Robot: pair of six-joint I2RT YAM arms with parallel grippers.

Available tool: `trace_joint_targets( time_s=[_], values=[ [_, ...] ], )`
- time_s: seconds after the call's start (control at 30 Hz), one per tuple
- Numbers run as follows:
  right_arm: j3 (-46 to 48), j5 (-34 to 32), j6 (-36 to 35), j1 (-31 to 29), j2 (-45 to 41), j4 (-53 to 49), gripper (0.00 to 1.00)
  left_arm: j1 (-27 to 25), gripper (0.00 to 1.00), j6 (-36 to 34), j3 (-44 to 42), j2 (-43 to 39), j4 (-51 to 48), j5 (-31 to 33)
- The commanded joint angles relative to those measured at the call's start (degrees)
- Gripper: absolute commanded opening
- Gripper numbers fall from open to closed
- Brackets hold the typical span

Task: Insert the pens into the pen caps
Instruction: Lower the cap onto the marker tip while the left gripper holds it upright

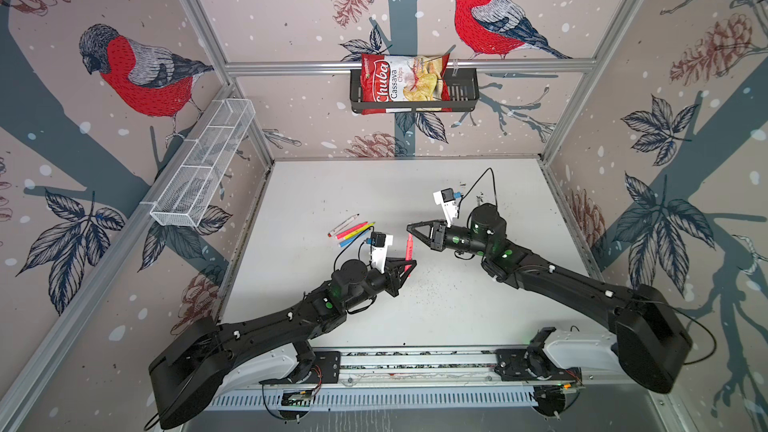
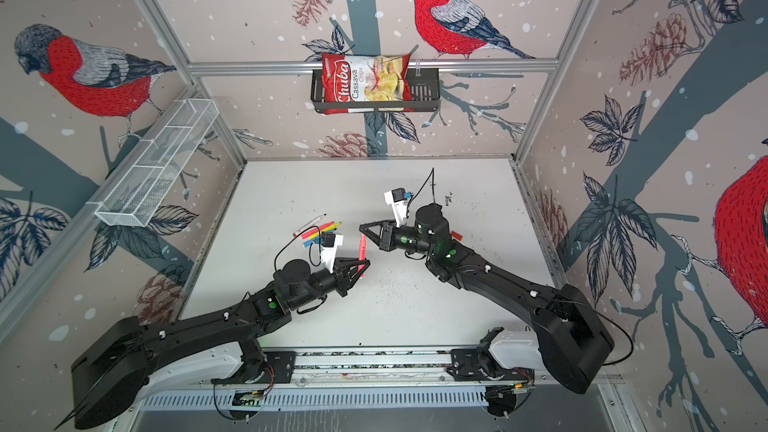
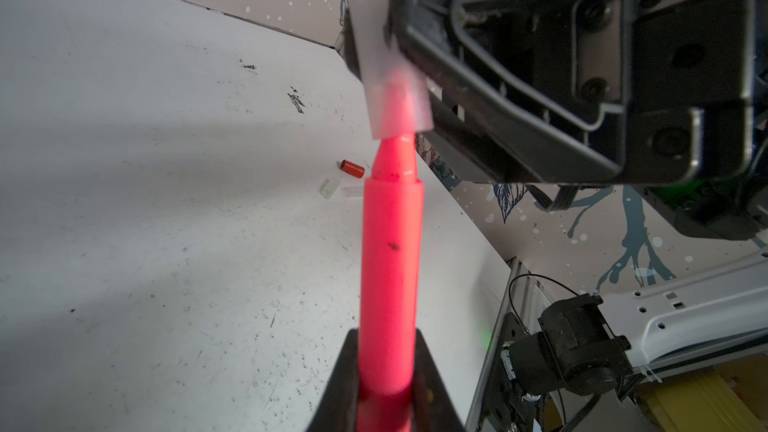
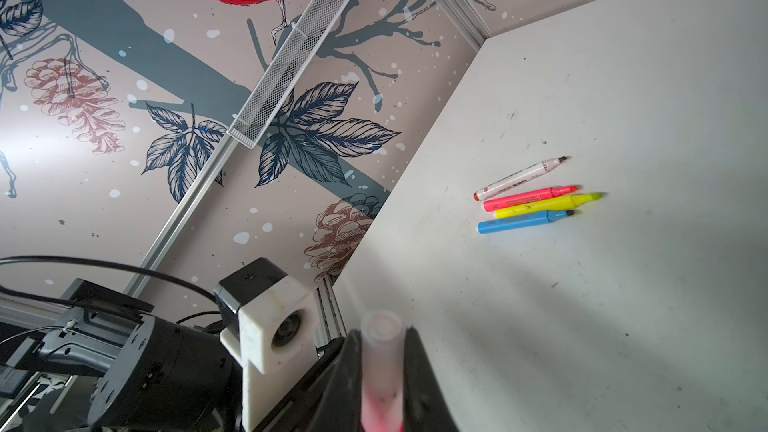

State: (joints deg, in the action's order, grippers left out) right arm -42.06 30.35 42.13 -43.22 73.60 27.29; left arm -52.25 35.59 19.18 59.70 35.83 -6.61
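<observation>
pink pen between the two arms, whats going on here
The left gripper is shut on a pink pen, and the right gripper is shut on a translucent cap. The pen's tip sits in the cap's mouth, not pushed fully home. Four more pens lie uncapped on the table; a red cap lies loose.

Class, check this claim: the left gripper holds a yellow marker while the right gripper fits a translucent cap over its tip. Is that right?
Not quite. The left gripper holds a pink marker, not a yellow one, as the left wrist view shows. The yellow marker lies on the table. The rest stands: the right gripper fits a translucent cap over its tip.
</observation>
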Motion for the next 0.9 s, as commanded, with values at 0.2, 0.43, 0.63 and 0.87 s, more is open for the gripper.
trace_joint_targets(
  time_s=[0.2, 0.43, 0.63, 0.87],
  values=[
    [2.5, 1.9, -0.3, -1.0, -1.6, 6.1, 0.1, 0.0, 0.0, 2.0, -1.3, -0.4, 8.2, -0.5],
    [3.4, 4.8, -0.2, -1.5, -1.4, 8.4, 0.12, 0.0, 0.0, 1.8, -2.0, -1.7, 9.7, -0.2],
    [3.7, 6.5, -1.1, -2.1, -0.9, 8.3, 0.14, 0.1, 0.0, 1.2, -2.8, -3.9, 11.5, 0.0],
    [3.5, 9.0, -1.7, -2.7, -0.2, 8.9, 0.15, 0.0, 0.0, 0.4, -3.1, -4.9, 14.3, -0.7]
  ],
)
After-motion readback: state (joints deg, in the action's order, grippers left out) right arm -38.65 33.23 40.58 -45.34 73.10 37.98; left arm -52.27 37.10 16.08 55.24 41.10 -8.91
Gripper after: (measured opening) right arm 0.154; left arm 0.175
